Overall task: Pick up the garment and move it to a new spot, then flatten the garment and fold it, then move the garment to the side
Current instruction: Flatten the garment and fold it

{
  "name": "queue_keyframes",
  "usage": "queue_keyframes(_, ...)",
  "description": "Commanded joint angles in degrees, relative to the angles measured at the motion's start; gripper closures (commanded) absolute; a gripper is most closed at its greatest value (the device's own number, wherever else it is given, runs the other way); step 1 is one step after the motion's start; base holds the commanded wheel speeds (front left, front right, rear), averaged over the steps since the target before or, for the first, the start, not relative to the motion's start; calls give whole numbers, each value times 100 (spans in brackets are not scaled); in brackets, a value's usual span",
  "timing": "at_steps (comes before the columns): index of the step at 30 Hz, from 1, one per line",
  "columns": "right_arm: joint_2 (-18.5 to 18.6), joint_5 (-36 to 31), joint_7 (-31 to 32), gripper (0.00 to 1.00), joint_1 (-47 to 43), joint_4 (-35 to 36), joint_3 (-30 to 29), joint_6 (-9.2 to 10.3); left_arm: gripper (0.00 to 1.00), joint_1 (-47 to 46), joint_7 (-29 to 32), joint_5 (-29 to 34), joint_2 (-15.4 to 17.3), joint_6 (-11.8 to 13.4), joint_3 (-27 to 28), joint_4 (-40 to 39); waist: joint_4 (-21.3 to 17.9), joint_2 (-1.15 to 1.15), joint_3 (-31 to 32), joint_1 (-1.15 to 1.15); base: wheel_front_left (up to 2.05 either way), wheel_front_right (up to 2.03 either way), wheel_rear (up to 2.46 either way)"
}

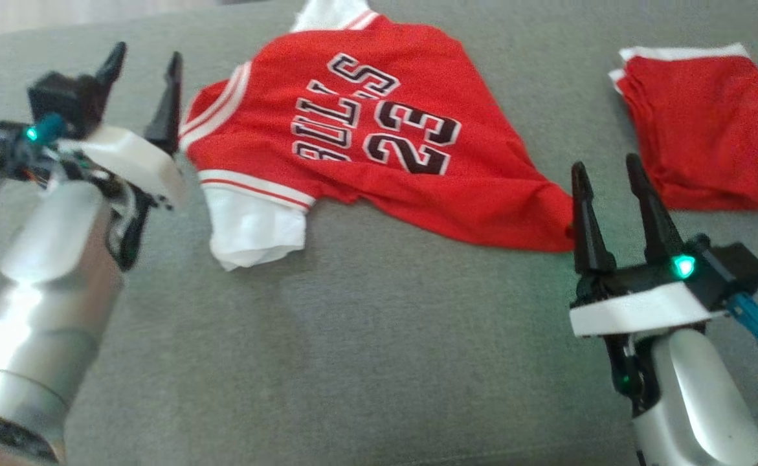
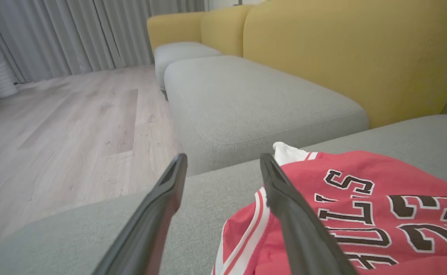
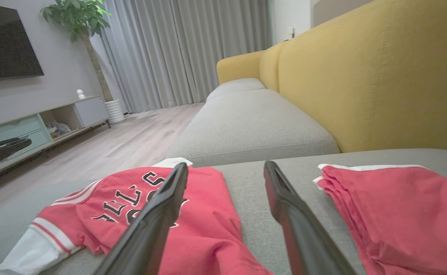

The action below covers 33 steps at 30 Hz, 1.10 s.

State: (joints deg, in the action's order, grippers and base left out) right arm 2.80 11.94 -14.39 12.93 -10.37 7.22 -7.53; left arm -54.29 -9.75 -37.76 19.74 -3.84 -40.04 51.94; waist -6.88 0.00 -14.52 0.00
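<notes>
The garment [image 1: 366, 129] is a red "BULLS 23" jersey with white sleeves, spread loosely and creased on the grey sofa cushion [image 1: 366, 336]. My left gripper [image 1: 147, 55] hovers at its left edge beside a striped armhole, open, with nothing between the fingers. In the left wrist view the left gripper [image 2: 223, 158] has its right finger over the edge of the jersey [image 2: 360, 198]. My right gripper [image 1: 605, 165] stands open just right of the hem's pointed corner. The right wrist view shows the right gripper [image 3: 225, 166] above the cushion, with the jersey [image 3: 200, 214] to its left.
A folded pile of red cloth with white trim [image 1: 696, 129] lies at the back right, close to my right gripper. A yellow backrest [image 2: 341, 49] rises behind, another grey seat [image 2: 254, 103] adjoins, and a wooden floor [image 2: 63, 122] lies beyond the cushion's left edge.
</notes>
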Motion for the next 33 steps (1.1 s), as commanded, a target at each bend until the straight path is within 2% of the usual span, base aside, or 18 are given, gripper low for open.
queue_keyframes(1,8,-57,-61,0,-98,136,40,4,0,38,-271,86,167,151,204,-277,314,0,263,0,0,0,0)
queue_keyframes(8,8,-104,-61,0,-380,103,-152,4,0,1316,-519,219,133,941,592,-1530,827,0,593,0,0,0,0)
queue_keyframes(9,8,-104,-61,0,-380,103,-152,4,0,1316,-519,219,133,941,592,-1530,827,0,593,0,0,0,0)
queue_keyframes(13,8,-112,-61,0,-574,68,-209,4,0,2510,-523,380,76,1350,780,-2534,1094,0,697,0,0,0,0)
queue_keyframes(19,8,-120,-61,0,-523,61,-90,4,0,2857,-437,423,107,1338,642,-2797,1051,0,640,0,0,0,0)
queue_keyframes(23,8,-88,-61,0,-467,66,-36,4,0,2705,-98,422,78,1179,455,-2774,872,0,519,0,0,0,0)
queue_keyframes(30,8,-67,-61,0,-403,74,4,4,0,2339,364,251,-118,868,296,-2325,469,0,244,0,0,0,0)
queue_keyframes(33,8,-58,-61,0,-351,92,6,4,0,2164,493,233,-169,821,262,-2014,304,0,129,0,0,0,0)
